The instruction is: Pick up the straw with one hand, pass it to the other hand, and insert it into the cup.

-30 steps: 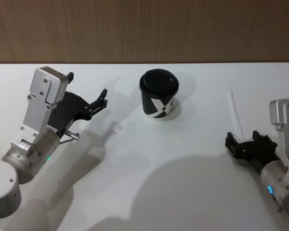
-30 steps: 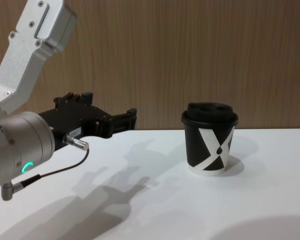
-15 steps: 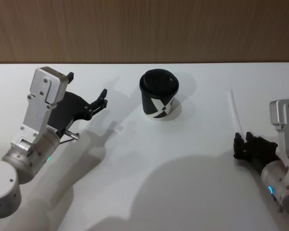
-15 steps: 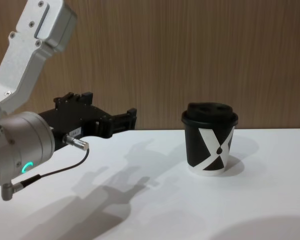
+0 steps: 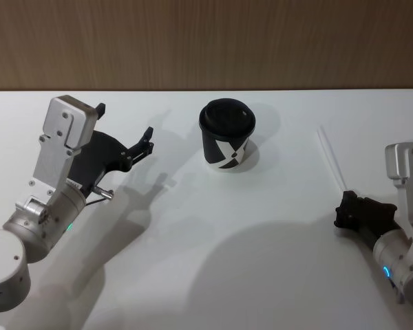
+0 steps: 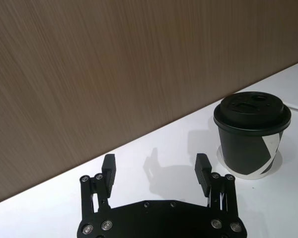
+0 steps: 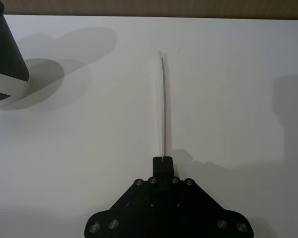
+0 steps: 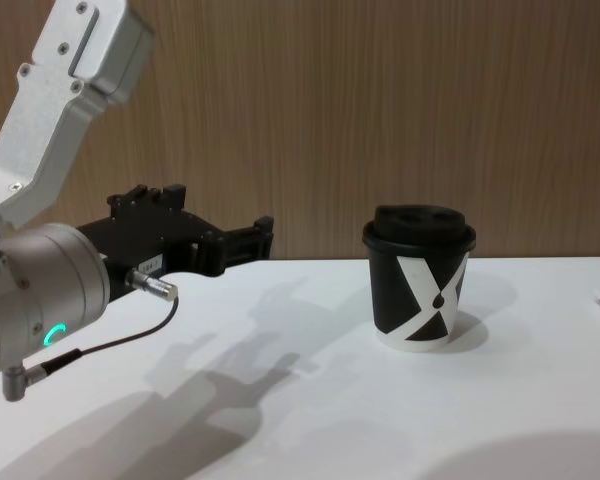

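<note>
Closest in, at the right side of the table [image 5: 193,275], the right gripper [image 7: 163,161] has its jaws together, pinched on the near end of the straw [image 7: 163,109]. From that grip the thin white straw runs straight out ahead of the gripper, away from the robot, low over the white surface. Whether it touches the table along its length is hard to tell. Its free end points toward the back edge, well to the right of the cup [image 5: 227,134].

Farther back on the left, the left gripper [image 6: 156,166] hangs above the table with its fingers [image 6: 202,166] spread apart and nothing between them, facing the cup. The black cup stands upright with its lid on, mid-table, apart from both grippers. Behind everything is a wood-panelled wall [image 5: 193,41].
</note>
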